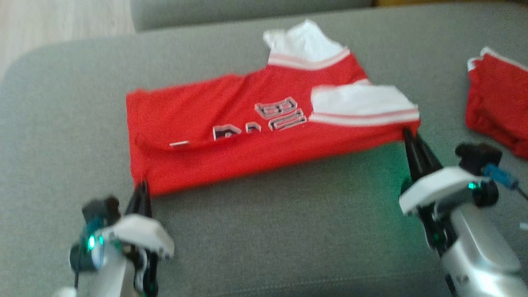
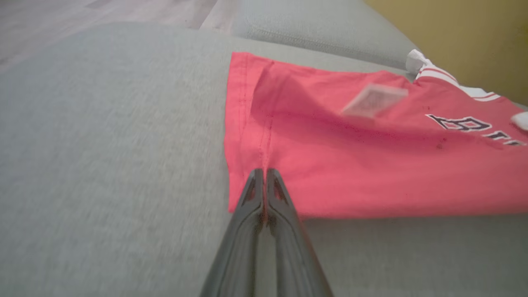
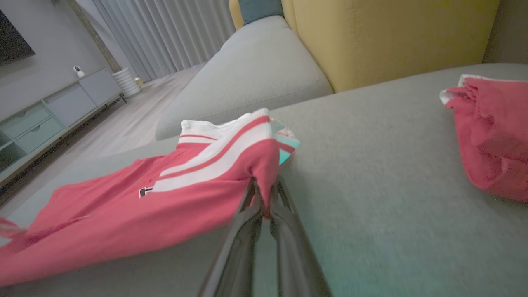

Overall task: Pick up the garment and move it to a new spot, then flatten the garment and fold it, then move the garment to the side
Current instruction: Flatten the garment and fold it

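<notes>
Jaws tight on garment (image 1: 231,136) corners

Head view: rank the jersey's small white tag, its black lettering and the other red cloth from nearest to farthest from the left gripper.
1. White tag: just up and right of the left gripper, near the jersey's left end.
2. Black lettering: mid-jersey, farther right.
3. Other red cloth: at the far right edge.
</notes>
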